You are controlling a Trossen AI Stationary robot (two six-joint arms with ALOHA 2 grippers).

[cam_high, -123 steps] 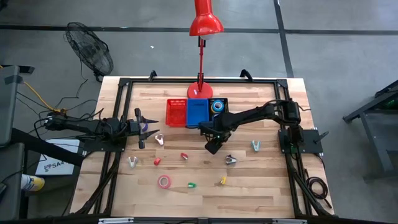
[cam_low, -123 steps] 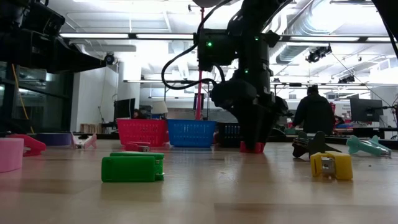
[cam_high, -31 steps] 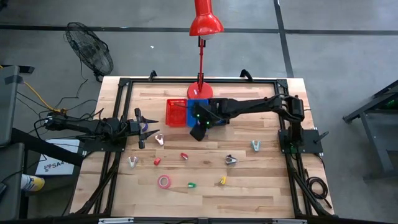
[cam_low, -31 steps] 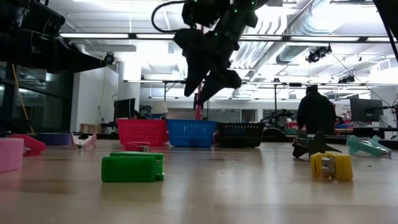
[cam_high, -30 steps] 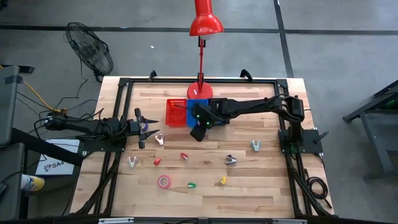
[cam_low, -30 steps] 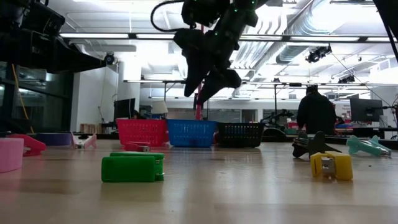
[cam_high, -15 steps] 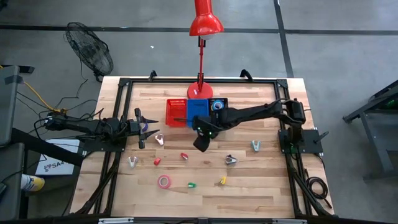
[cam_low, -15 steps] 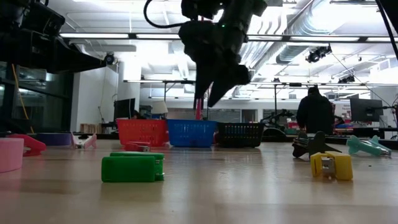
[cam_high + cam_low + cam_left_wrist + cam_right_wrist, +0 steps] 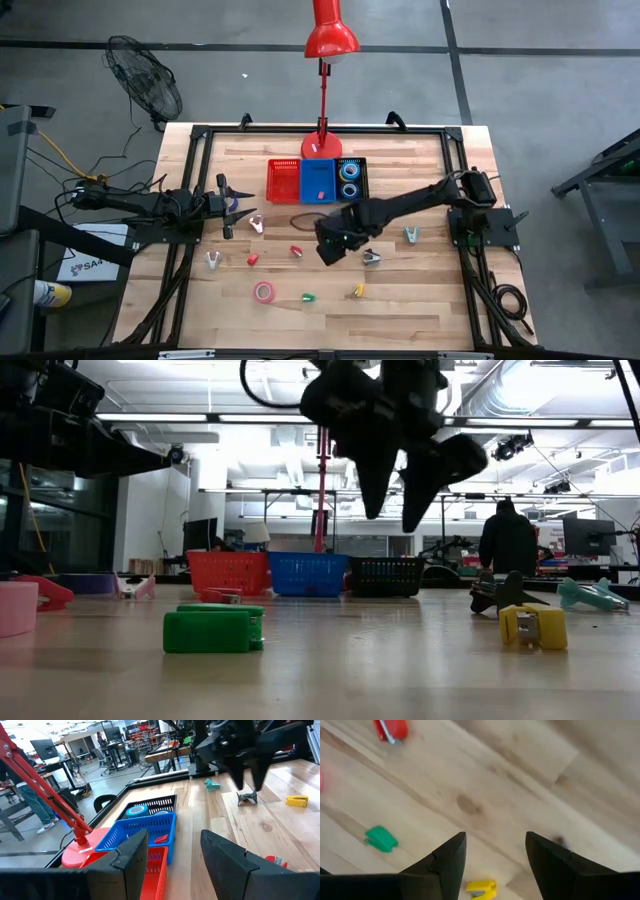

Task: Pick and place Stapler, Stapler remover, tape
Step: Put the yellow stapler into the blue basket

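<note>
My right gripper (image 9: 330, 247) hangs open and empty above the table's middle, over bare wood between the red stapler (image 9: 296, 250) and the dark stapler remover (image 9: 371, 257). In the low view the right gripper (image 9: 397, 495) is high above the tabletop. My left gripper (image 9: 231, 205) waits open at the table's left side. A pink tape roll (image 9: 264, 292), a green stapler (image 9: 308, 297) and a yellow stapler (image 9: 358, 290) lie flat toward the near edge. Blue tape rolls (image 9: 350, 178) sit in the black bin (image 9: 363, 163). A red stapler (image 9: 320, 190) lies in the blue bin (image 9: 318, 168).
A red bin (image 9: 283, 180) stands left of the blue one, and a red lamp (image 9: 328, 35) rises behind the bins. A pink remover (image 9: 256, 223), a pale remover (image 9: 213, 260), a teal remover (image 9: 411, 235) and a small red piece (image 9: 252, 259) lie scattered.
My right gripper has travelled from above the blue bin toward the table's near edge, ending over the table's middle, and it has come closer in the low view. With the arm gone, the blue bin shows a red stapler inside. The left arm has kept still.
</note>
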